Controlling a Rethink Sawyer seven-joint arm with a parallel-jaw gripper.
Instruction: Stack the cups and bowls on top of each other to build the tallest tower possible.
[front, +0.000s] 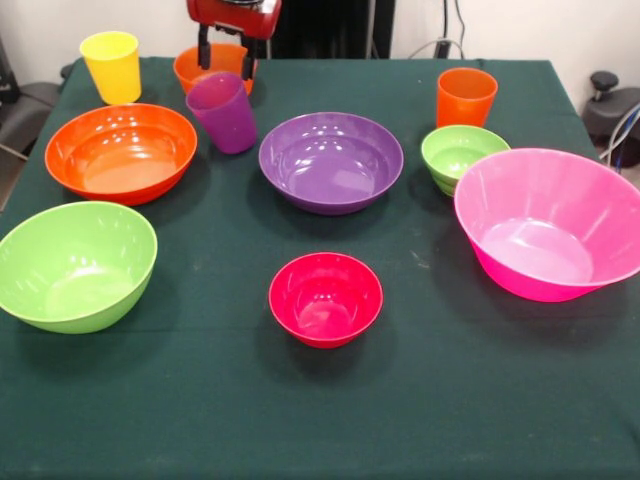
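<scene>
My gripper (226, 55) hangs at the far edge of the table, its two dark fingers spread apart over the small orange bowl (188, 66). Nothing shows between them. Just in front stands the translucent purple cup (222, 112), which hides part of that bowl. The yellow cup (112, 65) is at the far left and the orange cup (466, 96) at the far right. The small red-magenta bowl (325, 298) sits alone at the near centre with nothing in it. No two pieces are stacked.
A large orange bowl (120, 150), purple bowl (331, 160), small green bowl (463, 155), huge pink bowl (550, 222) and large lime bowl (75, 265) are spread over the dark green tablecloth (320, 420). A wide strip of bare cloth runs along the near edge.
</scene>
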